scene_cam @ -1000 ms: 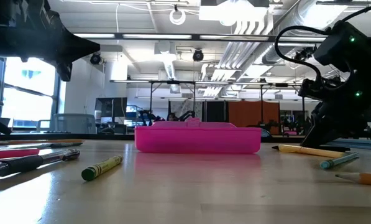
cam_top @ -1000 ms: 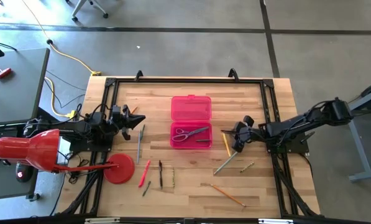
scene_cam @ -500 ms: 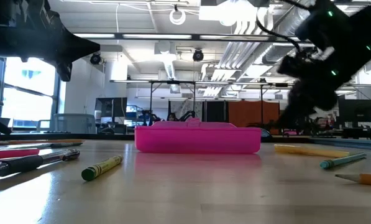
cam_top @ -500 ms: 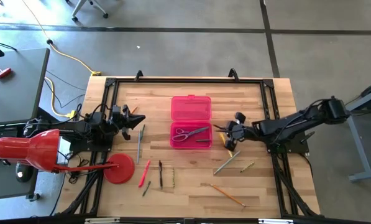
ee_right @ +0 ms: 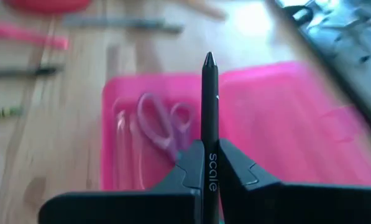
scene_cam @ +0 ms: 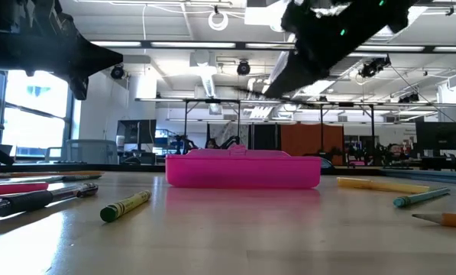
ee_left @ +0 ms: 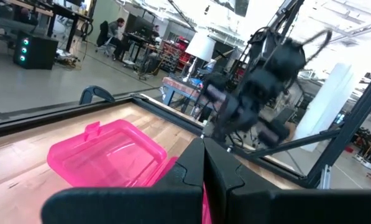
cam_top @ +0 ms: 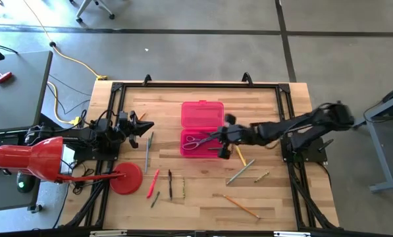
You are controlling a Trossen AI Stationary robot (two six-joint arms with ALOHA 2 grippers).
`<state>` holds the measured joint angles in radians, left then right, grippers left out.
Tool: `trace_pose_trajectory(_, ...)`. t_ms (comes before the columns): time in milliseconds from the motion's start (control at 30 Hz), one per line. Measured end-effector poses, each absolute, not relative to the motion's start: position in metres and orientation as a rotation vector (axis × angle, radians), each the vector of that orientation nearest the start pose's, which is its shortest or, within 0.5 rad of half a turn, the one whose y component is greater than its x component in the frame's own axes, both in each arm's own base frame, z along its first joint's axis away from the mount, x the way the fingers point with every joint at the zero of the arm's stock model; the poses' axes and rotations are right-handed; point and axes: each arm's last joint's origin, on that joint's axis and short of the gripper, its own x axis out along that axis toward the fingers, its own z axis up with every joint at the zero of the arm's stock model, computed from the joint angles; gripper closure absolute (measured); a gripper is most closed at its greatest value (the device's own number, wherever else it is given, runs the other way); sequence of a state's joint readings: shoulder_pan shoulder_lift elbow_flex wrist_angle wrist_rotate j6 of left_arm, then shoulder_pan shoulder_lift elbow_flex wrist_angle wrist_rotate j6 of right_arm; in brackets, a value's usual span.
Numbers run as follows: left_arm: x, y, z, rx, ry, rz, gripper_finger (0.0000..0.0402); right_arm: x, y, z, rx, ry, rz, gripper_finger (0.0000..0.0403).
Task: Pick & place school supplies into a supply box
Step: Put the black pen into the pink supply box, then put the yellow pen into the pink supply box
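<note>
The right gripper (ee_right: 209, 163), clenched on a black pen (ee_right: 209, 106), hangs over the open pink supply box (cam_top: 201, 128) at frame centre, where purple scissors (cam_top: 201, 140) lie. The left gripper (cam_top: 145, 126), fingers pressed together and empty, waits at the desk (cam_top: 203, 191) left edge.

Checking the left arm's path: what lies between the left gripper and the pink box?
In the high view, only a grey pen and a dark green pencil on bare wood lie between the left gripper and the pink box.

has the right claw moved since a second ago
Yes. The right claw, shut on a black pen, has moved leftward from the bare table to the pink supply box.
</note>
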<state>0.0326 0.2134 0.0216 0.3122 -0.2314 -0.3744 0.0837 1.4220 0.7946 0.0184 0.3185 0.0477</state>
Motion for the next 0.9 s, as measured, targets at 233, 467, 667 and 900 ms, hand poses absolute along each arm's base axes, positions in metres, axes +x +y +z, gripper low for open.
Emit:
trace_pose_trajectory(233,0.109,0.01,0.183,-0.384,-0.168,0.238,0.0369,0.332,0.025,0.155,-0.096,0.759,0.014,0.039)
trace_pose_trajectory(467,0.109,0.01,0.183,-0.385,-0.169,0.238,0.0369,0.355,0.021,0.14,-0.136,0.79,-0.052,0.0389)
trace_pose_trajectory(667,0.109,0.01,0.183,-0.385,-0.168,0.237,0.0369,0.363,0.017,0.148,-0.075,0.784,0.001,0.0384)
trace_pose_trajectory(900,0.109,0.01,0.183,-0.384,-0.168,0.237,0.0369,0.362,0.024,0.151,-0.062,0.858,0.067,0.0328)
